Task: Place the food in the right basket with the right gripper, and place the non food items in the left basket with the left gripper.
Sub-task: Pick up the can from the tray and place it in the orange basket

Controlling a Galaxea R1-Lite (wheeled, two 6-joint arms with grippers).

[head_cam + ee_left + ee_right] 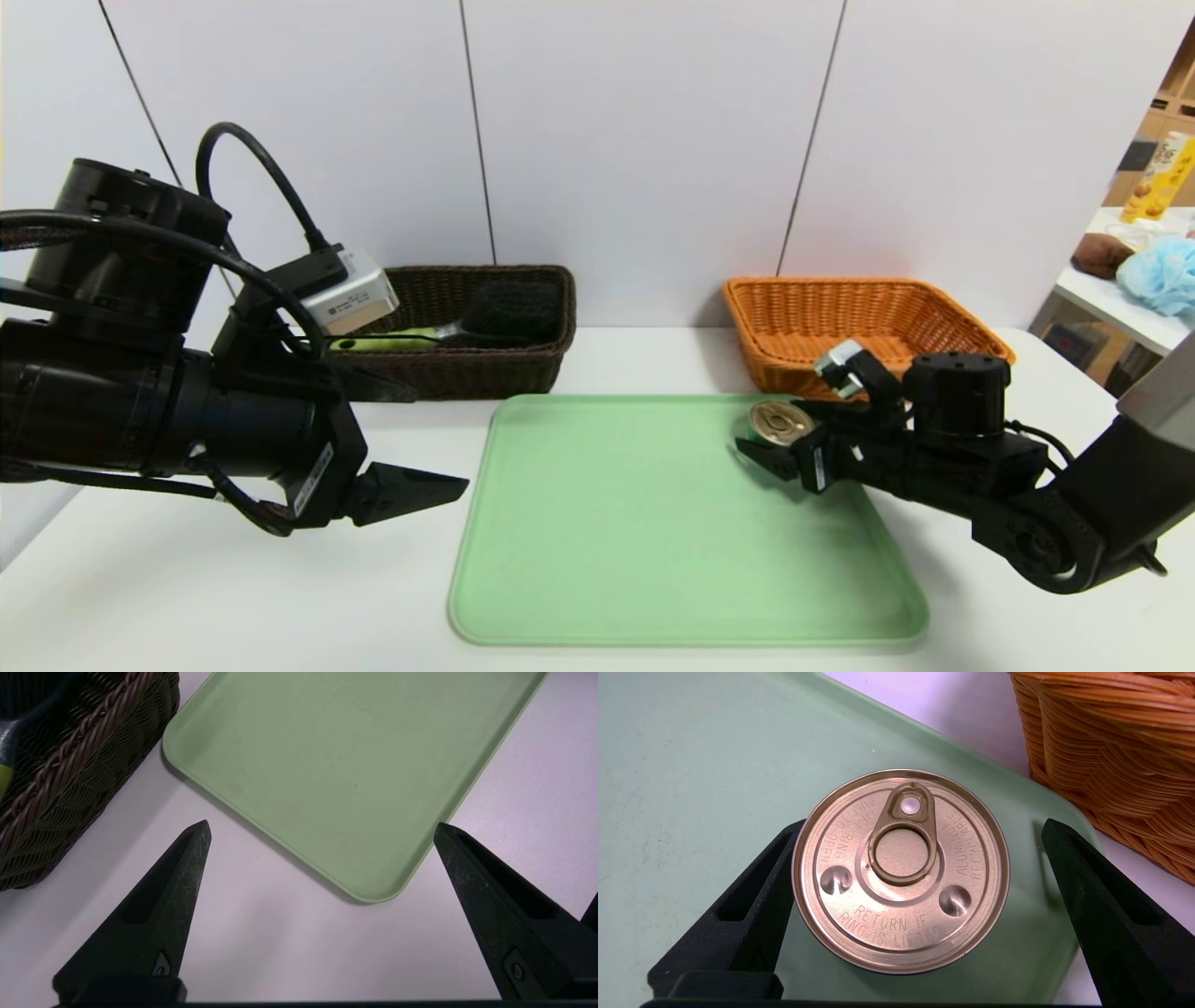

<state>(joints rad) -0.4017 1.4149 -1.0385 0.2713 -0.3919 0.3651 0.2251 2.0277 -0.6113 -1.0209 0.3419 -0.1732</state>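
The food, a small tin can (pixel 780 422) with a gold pull-tab lid (pixel 901 870), stands upright on the green tray's (pixel 653 523) far right corner. My right gripper (pixel 780 431) is open and low around it (pixel 923 823); one finger (pixel 752 905) sits against the can's side, the other stands apart. The orange right basket (pixel 794 308) is just behind (pixel 1111 742). The brush (pixel 509 313) lies in the dark brown left basket (pixel 467 373). The marker is out of view. My left gripper (pixel 437 439) hangs open and empty over the table beside the tray's near left corner (pixel 321 825).
The white table (pixel 233 597) carries the tray (pixel 327 765) in the middle and both baskets at the back against a white panel wall. The dark basket's wall (pixel 70 788) is close to my left gripper. A side table (pixel 1111 299) with clutter stands at the far right.
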